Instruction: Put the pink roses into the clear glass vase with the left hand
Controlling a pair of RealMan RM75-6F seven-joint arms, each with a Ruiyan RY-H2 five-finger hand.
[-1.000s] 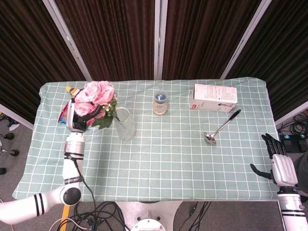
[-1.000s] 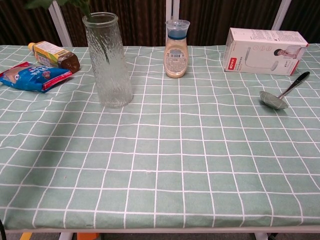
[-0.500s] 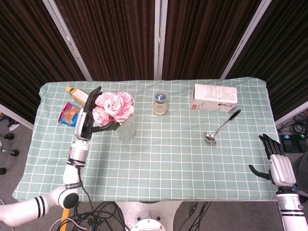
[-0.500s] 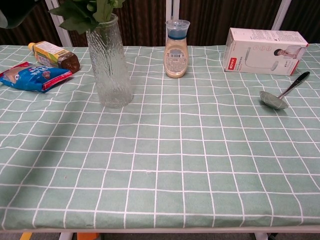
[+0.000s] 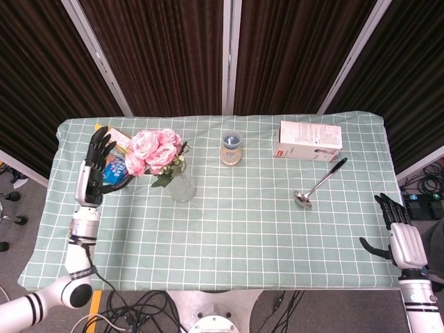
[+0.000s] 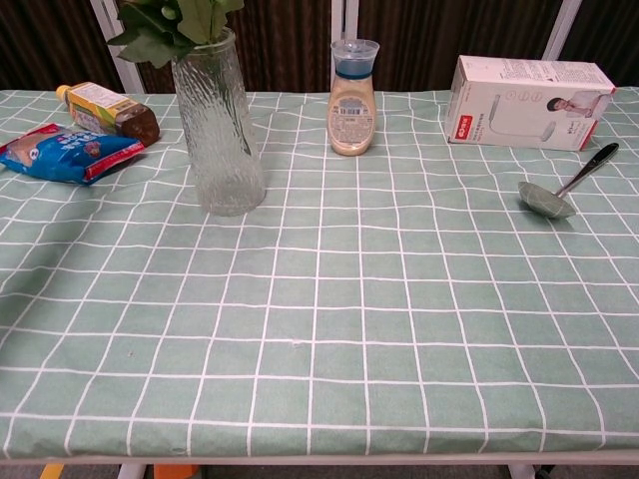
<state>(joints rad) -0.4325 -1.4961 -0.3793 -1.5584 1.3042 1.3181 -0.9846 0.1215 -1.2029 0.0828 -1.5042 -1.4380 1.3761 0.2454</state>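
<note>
Since the earlier frame your left hand (image 5: pixel 97 166) has let go of the pink roses (image 5: pixel 155 149) and has drawn back toward its own side; now it is open, fingers spread, holding nothing. The roses stand in the clear glass vase (image 6: pixel 219 125), just beside the hand on the side toward the table middle, and the green leaves show above the vase rim in the chest view. So you can judge the main step as done: the flowers are inside and the hand is free. What is left, I think, is only to bring the arm away.

Your right hand (image 5: pixel 401 232) hangs open off the table edge, well apart from the vase.

For writing: the white box (image 6: pixel 531 90) carries a red logo and a picture of a person, but the words are too small to read. The label of the small bottle (image 6: pixel 351 100) is also not readable.
</note>
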